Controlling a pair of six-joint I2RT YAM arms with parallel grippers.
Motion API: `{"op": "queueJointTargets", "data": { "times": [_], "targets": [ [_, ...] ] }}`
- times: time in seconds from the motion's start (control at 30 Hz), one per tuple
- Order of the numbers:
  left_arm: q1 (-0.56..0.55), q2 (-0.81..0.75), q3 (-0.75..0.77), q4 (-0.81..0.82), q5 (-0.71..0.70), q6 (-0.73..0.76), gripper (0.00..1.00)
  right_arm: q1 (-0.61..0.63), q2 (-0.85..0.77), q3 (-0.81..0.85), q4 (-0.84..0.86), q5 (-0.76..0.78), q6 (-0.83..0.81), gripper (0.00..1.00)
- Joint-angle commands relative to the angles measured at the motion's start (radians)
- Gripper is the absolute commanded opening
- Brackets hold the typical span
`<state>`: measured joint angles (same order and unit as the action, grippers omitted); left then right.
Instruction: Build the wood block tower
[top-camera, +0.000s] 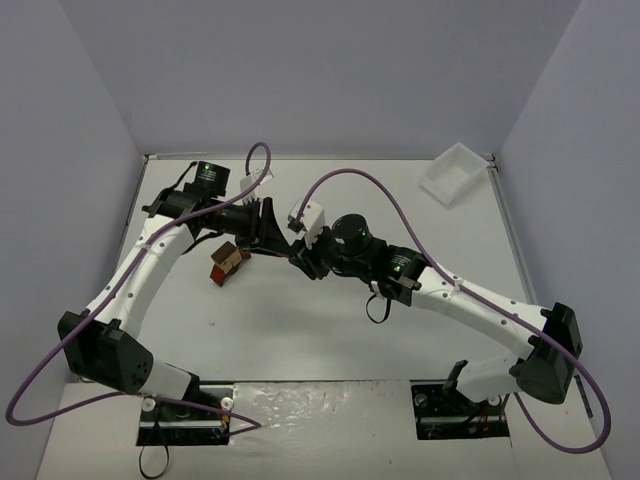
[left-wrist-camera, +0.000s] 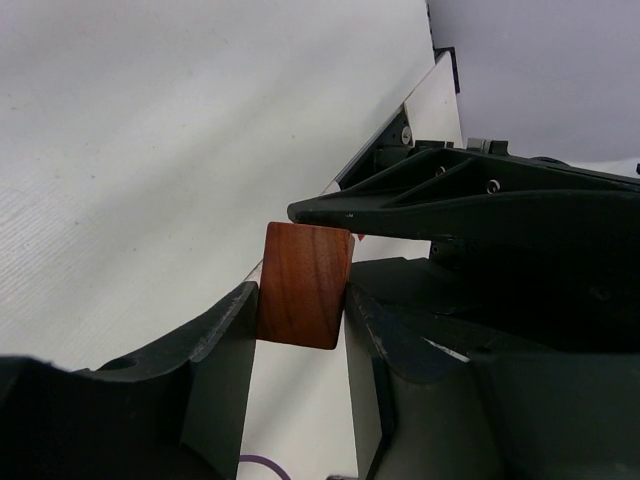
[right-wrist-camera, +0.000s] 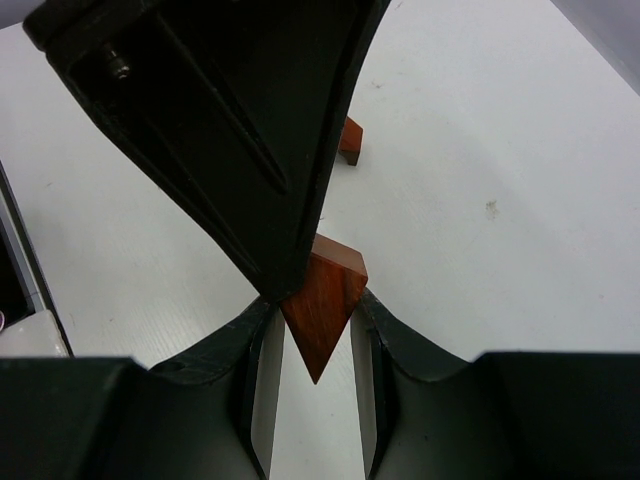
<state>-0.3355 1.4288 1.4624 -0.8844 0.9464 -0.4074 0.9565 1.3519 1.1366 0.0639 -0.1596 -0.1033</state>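
Note:
A red-brown wood wedge (right-wrist-camera: 322, 296) hangs above the table between both grippers. My right gripper (right-wrist-camera: 315, 315) is shut on its slanted sides, point towards the camera. My left gripper (left-wrist-camera: 300, 300) is shut on the same wedge (left-wrist-camera: 305, 285), pads against its two flat sides. The two grippers meet mid-table, left gripper (top-camera: 273, 230) from the upper left, right gripper (top-camera: 301, 258) from the right; there the wedge is hidden. The tower (top-camera: 228, 262), a small tan and red-brown cluster, sits on the table just left of them. Part of one of its blocks (right-wrist-camera: 350, 140) shows behind the left finger (right-wrist-camera: 220, 130).
A white tray (top-camera: 455, 172) stands at the back right corner of the table (top-camera: 330, 330). A purple cable (top-camera: 370, 185) loops over the right arm near the grippers. Walls close in the table on the left, back and right.

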Motion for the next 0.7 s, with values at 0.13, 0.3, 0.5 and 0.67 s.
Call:
{"op": "queueJointTargets", "data": {
  "times": [0.13,0.3,0.5,0.67],
  "targets": [
    [-0.025,-0.035,0.014,0.066,0.088,0.063,0.0,0.005,-0.045,0.017,0.136,-0.019,0.025,0.51],
    [-0.025,-0.079,-0.032,0.119,-0.028,0.109,0.0,0.002,-0.055,-0.014,0.128,0.028,0.072,0.79],
    [-0.048,-0.187,-0.277,0.432,-0.244,0.031,0.0,-0.001,-0.141,-0.132,0.086,0.133,0.184,0.85],
    [-0.177,-0.261,-0.578,0.878,-0.53,-0.03,0.0,-0.007,-0.295,-0.233,-0.047,0.355,0.322,0.94]
  ]
}}
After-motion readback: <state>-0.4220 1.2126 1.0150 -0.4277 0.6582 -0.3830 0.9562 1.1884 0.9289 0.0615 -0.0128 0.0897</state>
